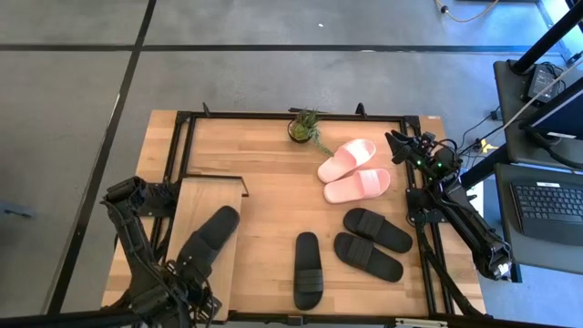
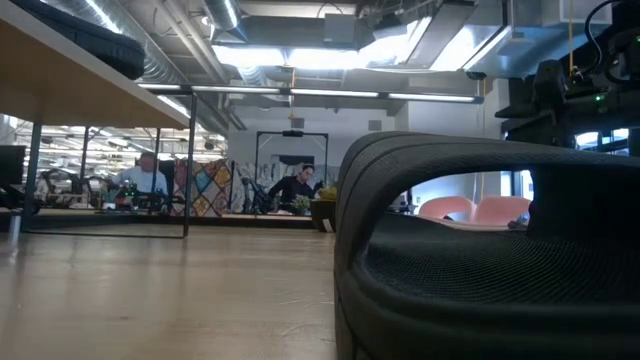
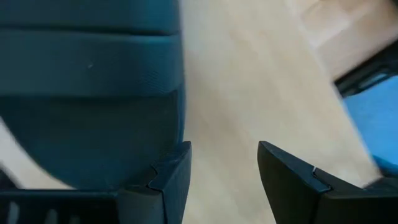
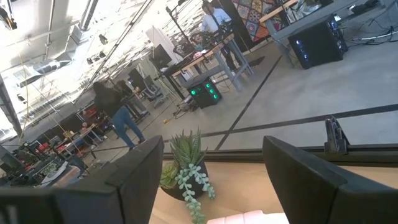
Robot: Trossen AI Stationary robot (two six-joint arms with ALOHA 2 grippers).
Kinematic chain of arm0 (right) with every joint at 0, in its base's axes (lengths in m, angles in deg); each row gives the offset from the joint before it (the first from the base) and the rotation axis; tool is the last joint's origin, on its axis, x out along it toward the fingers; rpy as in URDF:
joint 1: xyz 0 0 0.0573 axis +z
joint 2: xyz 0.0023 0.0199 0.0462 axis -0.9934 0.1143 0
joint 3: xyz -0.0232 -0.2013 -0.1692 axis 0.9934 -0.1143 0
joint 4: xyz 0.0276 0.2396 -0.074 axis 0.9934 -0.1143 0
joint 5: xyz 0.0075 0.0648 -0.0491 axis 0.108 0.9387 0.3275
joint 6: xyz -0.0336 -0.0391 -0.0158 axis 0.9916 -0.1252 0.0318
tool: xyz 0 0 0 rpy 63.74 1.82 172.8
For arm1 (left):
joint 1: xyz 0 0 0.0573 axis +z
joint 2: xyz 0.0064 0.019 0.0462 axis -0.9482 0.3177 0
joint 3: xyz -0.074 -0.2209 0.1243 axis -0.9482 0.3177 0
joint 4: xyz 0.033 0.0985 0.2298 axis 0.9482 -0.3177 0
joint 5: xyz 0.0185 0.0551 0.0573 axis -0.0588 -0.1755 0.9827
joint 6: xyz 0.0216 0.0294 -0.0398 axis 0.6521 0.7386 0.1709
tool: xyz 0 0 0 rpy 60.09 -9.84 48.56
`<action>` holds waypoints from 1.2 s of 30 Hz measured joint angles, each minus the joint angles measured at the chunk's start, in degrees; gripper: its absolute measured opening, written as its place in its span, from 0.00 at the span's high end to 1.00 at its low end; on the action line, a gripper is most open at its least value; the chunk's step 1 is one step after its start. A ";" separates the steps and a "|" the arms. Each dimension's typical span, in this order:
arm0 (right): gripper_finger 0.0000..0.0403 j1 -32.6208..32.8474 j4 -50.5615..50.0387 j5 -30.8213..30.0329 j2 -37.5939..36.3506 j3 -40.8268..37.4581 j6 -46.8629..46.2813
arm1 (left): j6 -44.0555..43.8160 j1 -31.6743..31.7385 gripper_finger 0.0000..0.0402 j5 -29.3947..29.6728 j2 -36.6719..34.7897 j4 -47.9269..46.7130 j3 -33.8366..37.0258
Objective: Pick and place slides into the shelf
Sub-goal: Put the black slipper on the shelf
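A black slide (image 1: 211, 235) lies sole-down on the light-wood shelf (image 1: 199, 196) at the table's left. My left gripper (image 1: 187, 269) hovers open over that slide's near end. In the left wrist view the left gripper (image 3: 224, 149) shows shelf wood in its gap, and the slide (image 3: 87, 93) is beside one finger. Three black slides (image 1: 308, 270) (image 1: 368, 256) (image 1: 377, 230) and two pink slides (image 1: 346, 159) (image 1: 357, 185) rest on the tabletop. My right gripper (image 1: 398, 143) is open and raised at the far right, beside the pink pair. The right wrist view shows the right gripper (image 4: 211, 146) holding nothing. My left gripper is open, pointing down at the shelf. One finger (image 3: 171, 180) stands close against the side edge (image 3: 177, 124) of the black slide near its end. I cannot tell whether it touches.
A small potted plant (image 1: 303, 126) stands at the table's far edge, next to the pink slides. A black frame (image 1: 273, 117) runs around the tabletop. Bare wood lies between the shelf and the loose slides. In the low view a black slide (image 2: 480, 250) fills the foreground.
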 joint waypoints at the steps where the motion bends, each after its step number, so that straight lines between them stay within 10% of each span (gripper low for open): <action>1: 0.32 0.01 0.00 0.00 -0.02 0.00 0.01 | -0.05 0.08 0.56 -0.24 0.00 -0.79 0.00; 28: 0.32 -0.01 0.00 -0.02 0.00 0.00 2.14 | 8.72 7.52 0.56 -5.87 -1.40 -3.61 0.54; 36: 0.32 0.01 0.00 0.00 -0.01 0.00 1.38 | 4.54 6.86 0.56 -6.09 -6.93 -4.11 11.46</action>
